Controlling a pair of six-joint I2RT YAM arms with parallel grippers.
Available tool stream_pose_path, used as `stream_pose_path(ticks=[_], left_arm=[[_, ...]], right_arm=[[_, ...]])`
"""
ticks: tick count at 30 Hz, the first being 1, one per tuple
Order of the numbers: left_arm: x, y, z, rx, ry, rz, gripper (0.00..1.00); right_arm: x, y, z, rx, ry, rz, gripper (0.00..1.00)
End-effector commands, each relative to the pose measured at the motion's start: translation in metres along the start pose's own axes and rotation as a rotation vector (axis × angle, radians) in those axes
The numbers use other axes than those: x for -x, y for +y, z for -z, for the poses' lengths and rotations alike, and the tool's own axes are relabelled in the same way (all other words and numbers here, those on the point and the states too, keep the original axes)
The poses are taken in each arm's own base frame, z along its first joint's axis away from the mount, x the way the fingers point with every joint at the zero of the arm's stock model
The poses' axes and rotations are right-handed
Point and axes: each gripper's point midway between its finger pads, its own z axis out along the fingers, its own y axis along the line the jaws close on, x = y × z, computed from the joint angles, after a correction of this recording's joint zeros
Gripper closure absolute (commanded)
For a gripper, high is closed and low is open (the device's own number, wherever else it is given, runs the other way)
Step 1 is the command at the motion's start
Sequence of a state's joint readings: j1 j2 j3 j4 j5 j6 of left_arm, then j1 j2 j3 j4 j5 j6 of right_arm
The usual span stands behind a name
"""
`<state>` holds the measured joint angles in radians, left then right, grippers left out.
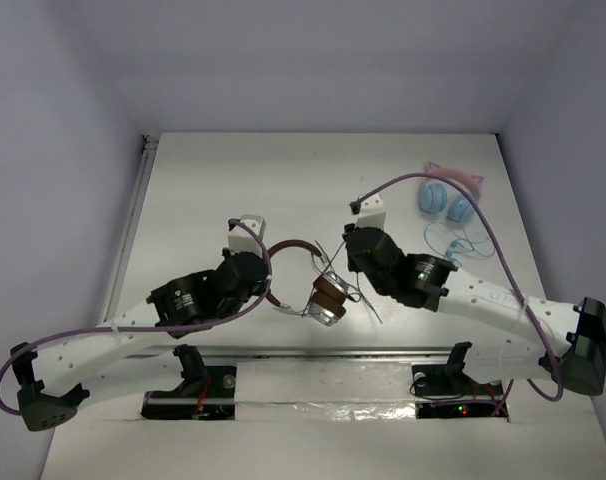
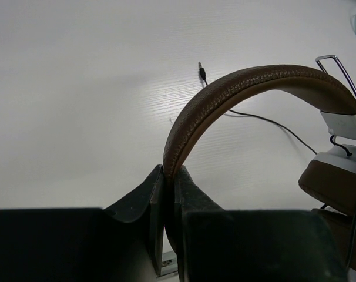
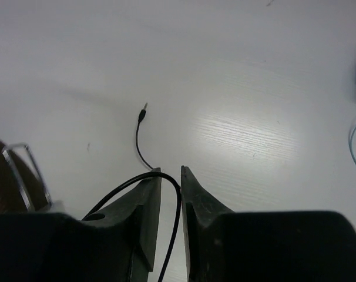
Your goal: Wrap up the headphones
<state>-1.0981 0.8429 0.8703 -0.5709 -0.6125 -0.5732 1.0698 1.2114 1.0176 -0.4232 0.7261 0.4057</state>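
Note:
The headphones hang in the air above the middle of the table, their brown headband arching up and the ear cups folded together. My left gripper is shut on the headband, pinched between its fingertips. A brown ear pad shows at the right of the left wrist view. The thin black cable trails over the table to its plug. My right gripper sits just right of the headband. Its jaws stand narrowly apart, with the black cable looping loosely between them. The plug lies beyond.
Pink-and-blue cat-ear headphones lie at the back right with their light blue cable curled in front, also at the right wrist view's right edge. White walls enclose the table on three sides.

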Motion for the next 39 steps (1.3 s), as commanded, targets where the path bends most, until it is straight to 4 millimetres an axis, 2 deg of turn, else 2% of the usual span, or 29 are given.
stream_pose_path(ticks=[1, 5, 9, 10, 12, 16, 17, 19, 20, 21, 23, 24, 25, 27, 28, 29, 30, 32, 33, 36, 37, 38, 39], left_arm=[[0.028, -0.021, 0.018, -0.119, -0.036, 0.020, 1.00], [0.029, -0.042, 0.023, -0.236, -0.011, -0.006, 1.00], [0.041, -0.025, 0.023, -0.154, -0.030, -0.033, 1.00], [0.048, -0.026, 0.024, -0.169, -0.049, -0.016, 1.00], [0.054, -0.037, 0.031, -0.251, -0.056, 0.003, 1.00], [0.066, -0.049, 0.037, -0.331, -0.074, 0.031, 1.00], [0.072, -0.050, 0.040, -0.333, -0.085, 0.034, 1.00], [0.080, -0.048, 0.043, -0.319, -0.092, 0.029, 1.00], [0.082, -0.045, 0.040, -0.295, -0.092, 0.019, 1.00], [0.085, -0.044, 0.041, -0.286, -0.097, 0.017, 1.00], [0.094, -0.045, 0.044, -0.284, -0.111, 0.017, 1.00], [0.097, -0.046, 0.045, -0.287, -0.117, 0.016, 1.00], [0.102, -0.046, 0.047, -0.289, -0.126, 0.018, 1.00], [0.113, -0.049, 0.053, -0.300, -0.147, 0.022, 1.00], [0.121, -0.051, 0.057, -0.309, -0.162, 0.030, 1.00], [0.124, -0.052, 0.058, -0.312, -0.167, 0.031, 1.00], [0.128, -0.052, 0.061, -0.314, -0.177, 0.038, 1.00], [0.139, -0.054, 0.066, -0.318, -0.201, 0.052, 1.00], [0.143, -0.053, 0.067, -0.314, -0.209, 0.056, 1.00], [0.153, -0.053, 0.068, -0.298, -0.227, 0.078, 1.00], [0.155, -0.054, 0.068, -0.297, -0.231, 0.082, 1.00], [0.160, -0.053, 0.068, -0.289, -0.237, 0.097, 1.00], [0.163, -0.054, 0.068, -0.290, -0.241, 0.102, 1.00]], right_arm=[[0.028, -0.001, -0.004, 0.097, -0.070, -0.125, 0.74], [0.034, -0.002, -0.006, 0.150, -0.091, -0.153, 0.70], [0.023, -0.012, -0.009, 0.113, -0.076, -0.176, 0.66], [0.014, -0.011, -0.012, 0.132, -0.059, -0.175, 0.66], [0.013, -0.006, -0.013, 0.168, -0.065, -0.192, 0.66], [0.019, 0.009, -0.016, 0.243, -0.107, -0.206, 0.65], [0.015, 0.014, -0.017, 0.274, -0.104, -0.198, 0.65], [0.024, 0.015, -0.015, 0.297, -0.147, -0.213, 0.64], [0.020, 0.018, -0.014, 0.329, -0.159, -0.210, 0.64], [0.015, 0.017, -0.014, 0.329, -0.153, -0.207, 0.63], [0.024, 0.017, -0.008, 0.374, -0.205, -0.235, 0.62], [0.015, 0.015, -0.010, 0.382, -0.200, -0.240, 0.62], [0.021, 0.015, -0.009, 0.396, -0.229, -0.259, 0.63], [0.019, 0.014, -0.009, 0.446, -0.230, -0.272, 0.68], [0.023, 0.013, -0.009, 0.454, -0.236, -0.281, 0.74], [0.023, 0.014, -0.008, 0.467, -0.231, -0.285, 0.97], [0.026, 0.014, -0.006, 0.472, -0.239, -0.297, 1.00], [0.032, 0.009, 0.001, 0.464, -0.262, -0.320, 1.00], [0.043, 0.004, 0.014, 0.474, -0.301, -0.356, 1.00], [0.044, -0.007, 0.034, 0.492, -0.340, -0.416, 1.00], [0.054, -0.012, 0.054, 0.527, -0.392, -0.441, 0.99], [0.047, -0.009, 0.060, 0.571, -0.386, -0.436, 0.93], [0.048, -0.008, 0.068, 0.599, -0.397, -0.439, 0.86]])
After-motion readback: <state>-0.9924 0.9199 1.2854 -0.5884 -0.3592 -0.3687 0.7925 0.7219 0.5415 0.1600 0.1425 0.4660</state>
